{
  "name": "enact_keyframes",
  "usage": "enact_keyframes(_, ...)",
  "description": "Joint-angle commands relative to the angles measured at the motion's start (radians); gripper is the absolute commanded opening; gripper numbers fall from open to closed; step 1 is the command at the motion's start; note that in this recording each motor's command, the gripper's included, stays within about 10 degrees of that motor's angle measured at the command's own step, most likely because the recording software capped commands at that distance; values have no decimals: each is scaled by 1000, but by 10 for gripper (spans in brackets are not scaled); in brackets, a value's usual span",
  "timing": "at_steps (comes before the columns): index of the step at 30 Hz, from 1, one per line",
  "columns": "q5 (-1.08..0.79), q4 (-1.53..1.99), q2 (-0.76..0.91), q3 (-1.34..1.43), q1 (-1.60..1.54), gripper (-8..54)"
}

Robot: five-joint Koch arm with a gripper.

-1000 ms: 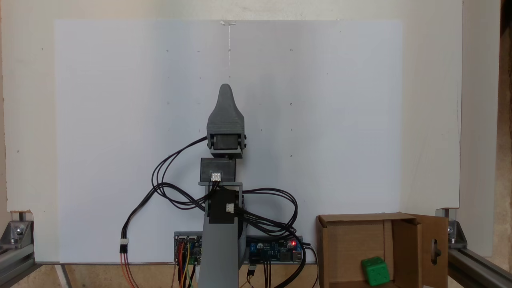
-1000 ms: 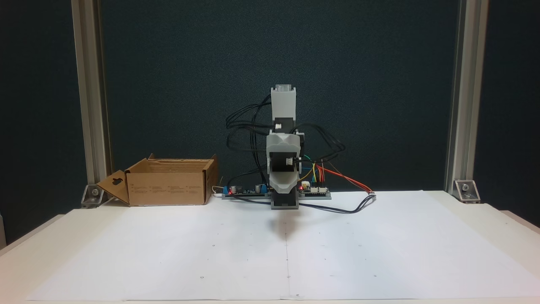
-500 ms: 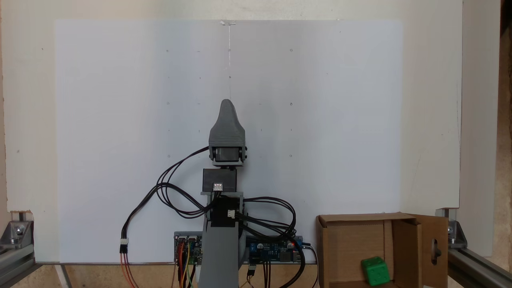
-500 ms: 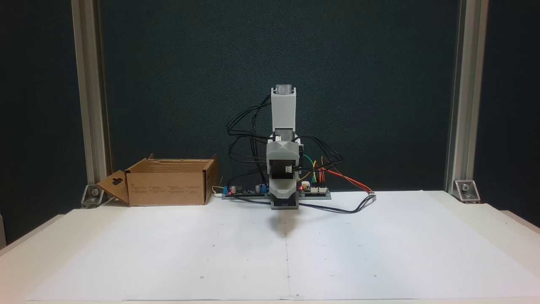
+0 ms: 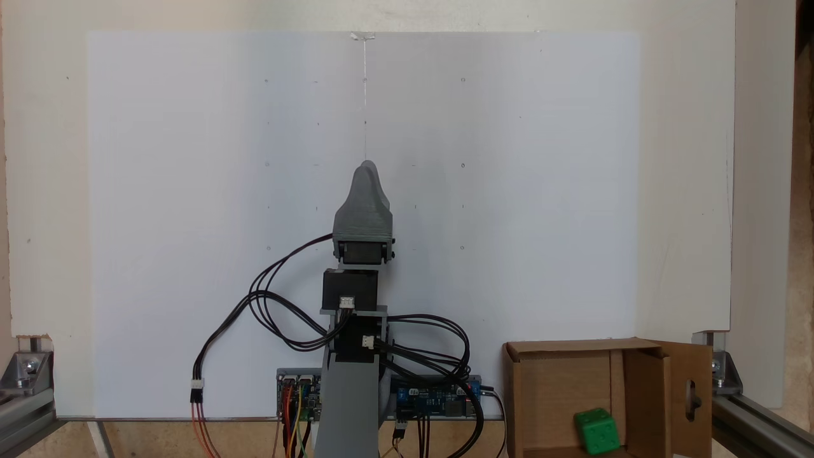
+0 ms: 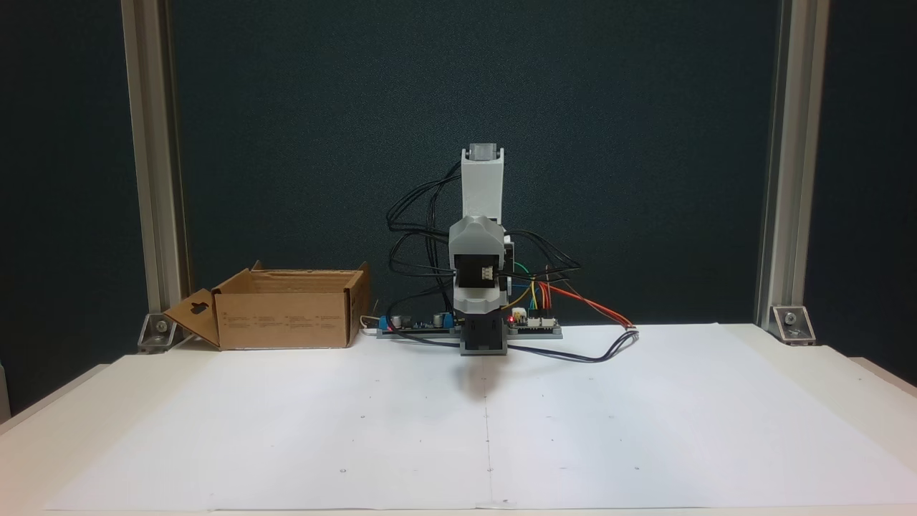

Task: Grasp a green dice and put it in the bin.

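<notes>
- White paper is covering the tabletop across the lower half of a fixed view, with a dark backdrop and two aluminium posts closing off the scene behind it.
- Nearest the camera, that paper is lying bare apart from faint dots and a thin centre line.
- Farther back, at frame centre, the grey arm is standing folded over its base, its gripper pointing down and forward toward the paper; from above, the gripper is showing as one tapered grey nose, so whether the jaws are spread or pressed together cannot be told. Nothing green is showing at its tip.
- Behind the base, circuit boards and loops of black cable are sitting along the table's rear edge.
- At the left middle of this view, the bin is resting open against the back edge, a flap with a handle hole hanging off its left side.
- Seen from above, the bin is occupying the lower right corner, and the green dice is lying inside it on the floor, near the bottom edge.
- Judging by this, the placing step is looking finished and the arm appears to be parking; the next move is calling for little beyond settling at rest.
</notes>
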Motion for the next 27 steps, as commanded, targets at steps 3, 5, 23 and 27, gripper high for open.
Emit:
enact_keyframes(3, 28, -81, 109, 49, -12, 442)
enact_keyframes(5, 28, -87, 107, 49, -14, 443)
enact_keyframes(23, 28, -97, 107, 49, -29, 445)
enact_keyframes(27, 28, -97, 107, 49, -31, 445)
